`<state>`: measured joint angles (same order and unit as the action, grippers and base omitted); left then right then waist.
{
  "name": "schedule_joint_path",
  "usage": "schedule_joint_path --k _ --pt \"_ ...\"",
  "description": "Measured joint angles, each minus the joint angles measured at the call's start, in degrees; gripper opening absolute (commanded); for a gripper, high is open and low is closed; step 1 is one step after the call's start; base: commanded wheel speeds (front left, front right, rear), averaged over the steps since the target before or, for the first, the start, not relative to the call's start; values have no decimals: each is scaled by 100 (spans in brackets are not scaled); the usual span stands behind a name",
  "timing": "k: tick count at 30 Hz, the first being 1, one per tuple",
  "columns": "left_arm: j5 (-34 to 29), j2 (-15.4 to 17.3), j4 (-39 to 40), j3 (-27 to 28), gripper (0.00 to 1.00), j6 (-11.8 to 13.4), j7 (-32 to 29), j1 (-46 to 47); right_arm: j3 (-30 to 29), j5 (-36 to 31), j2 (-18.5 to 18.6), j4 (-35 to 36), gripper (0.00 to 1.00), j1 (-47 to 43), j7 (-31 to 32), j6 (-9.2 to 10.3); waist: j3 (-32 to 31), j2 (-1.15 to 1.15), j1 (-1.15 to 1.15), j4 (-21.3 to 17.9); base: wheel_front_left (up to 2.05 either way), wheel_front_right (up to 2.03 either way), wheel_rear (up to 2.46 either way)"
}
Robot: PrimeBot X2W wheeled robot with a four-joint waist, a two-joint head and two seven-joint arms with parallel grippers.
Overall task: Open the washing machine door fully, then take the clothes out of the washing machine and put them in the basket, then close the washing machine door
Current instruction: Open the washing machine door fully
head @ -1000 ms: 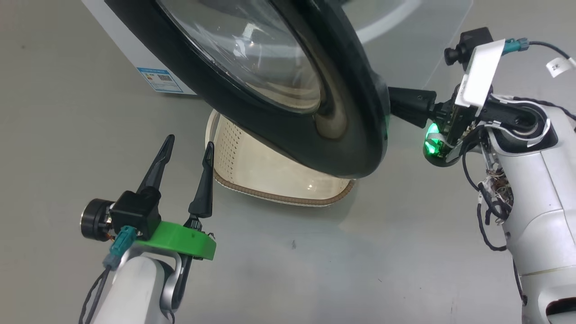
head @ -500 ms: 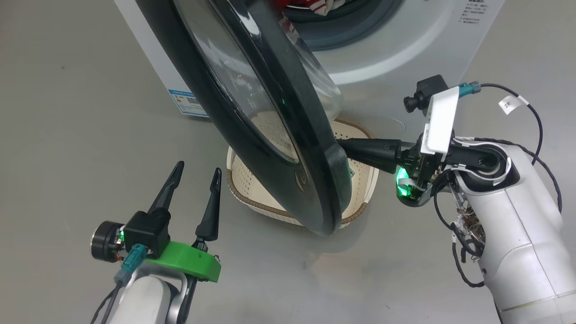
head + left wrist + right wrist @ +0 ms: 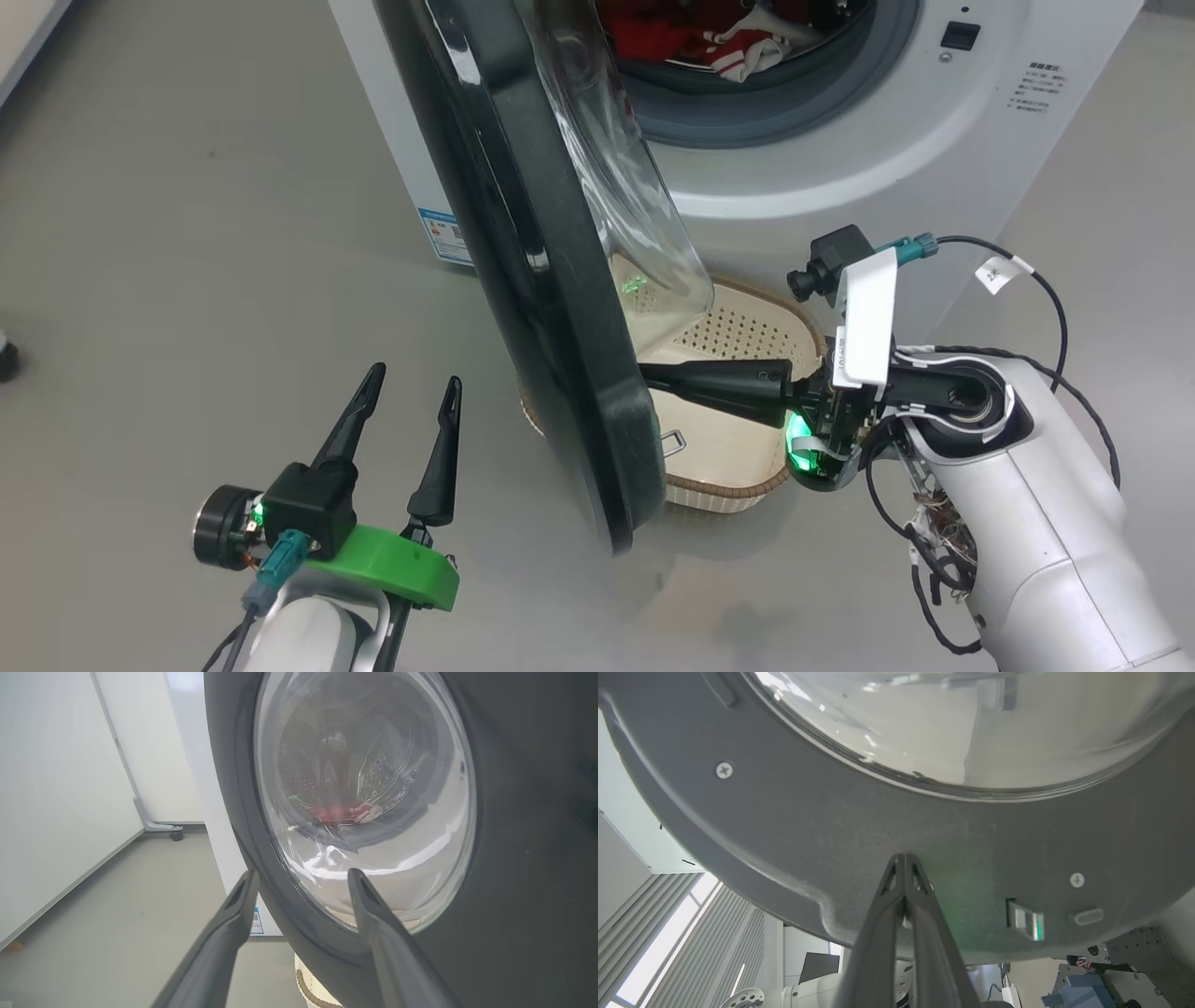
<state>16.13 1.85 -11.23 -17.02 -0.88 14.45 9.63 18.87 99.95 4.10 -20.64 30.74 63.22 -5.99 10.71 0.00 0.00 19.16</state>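
The washing machine door [image 3: 541, 280] stands swung out from the white washing machine [image 3: 887, 159], edge-on in the head view, its glass bowl [image 3: 616, 177] facing the drum. Red and white clothes [image 3: 691, 37] lie in the drum. My right gripper [image 3: 653, 375] is shut, with its tips pressed against the door's grey inner face [image 3: 784, 826] below the glass, and holds nothing. My left gripper [image 3: 416, 373] is open and empty at the lower left, apart from the door's outer face [image 3: 514, 858]. The cream basket [image 3: 738, 327] sits on the floor under the door.
A blue label sticker [image 3: 446, 233] marks the machine's side. The door's latch [image 3: 1024, 918] sits right of my right gripper's tips. In the left wrist view, a white partition on a caster [image 3: 176, 835] stands behind the machine, with grey floor to the left.
The door has swung further open, from nearly face-on to edge-on, with my shut right gripper staying against its inner side. The head camera has shifted, bringing the drum and clothes into view.
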Motion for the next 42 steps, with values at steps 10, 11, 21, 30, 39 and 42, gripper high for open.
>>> schedule_joint_path --k 10,11,21,30,39,42 --pt "-10 4 13 43 100 0 0 -94 283 199 -13 87 0 -275 -125 -8 -144 0 0 243 0 0 0" --pt "-11 4 21 66 100 1 0 -126 335 248 -12 104 0 -298 -162 -8 -153 0 0 261 0 0 0" --pt "-58 8 71 167 100 1 0 -198 525 550 -30 237 0 -344 -492 -9 -177 0 0 293 0 0 0" --pt "-59 8 113 196 100 1 0 -216 -3 738 -53 308 0 -620 -1042 -45 -177 0 0 208 0 0 0" --pt "-109 10 130 290 100 1 0 -271 -812 870 -46 504 0 -1045 -1725 -68 -198 0 0 71 0 0 0" --pt "-113 12 135 320 100 2 0 -292 -1182 639 88 619 47 -1290 -2204 -94 -216 0 0 -24 0 0 0"
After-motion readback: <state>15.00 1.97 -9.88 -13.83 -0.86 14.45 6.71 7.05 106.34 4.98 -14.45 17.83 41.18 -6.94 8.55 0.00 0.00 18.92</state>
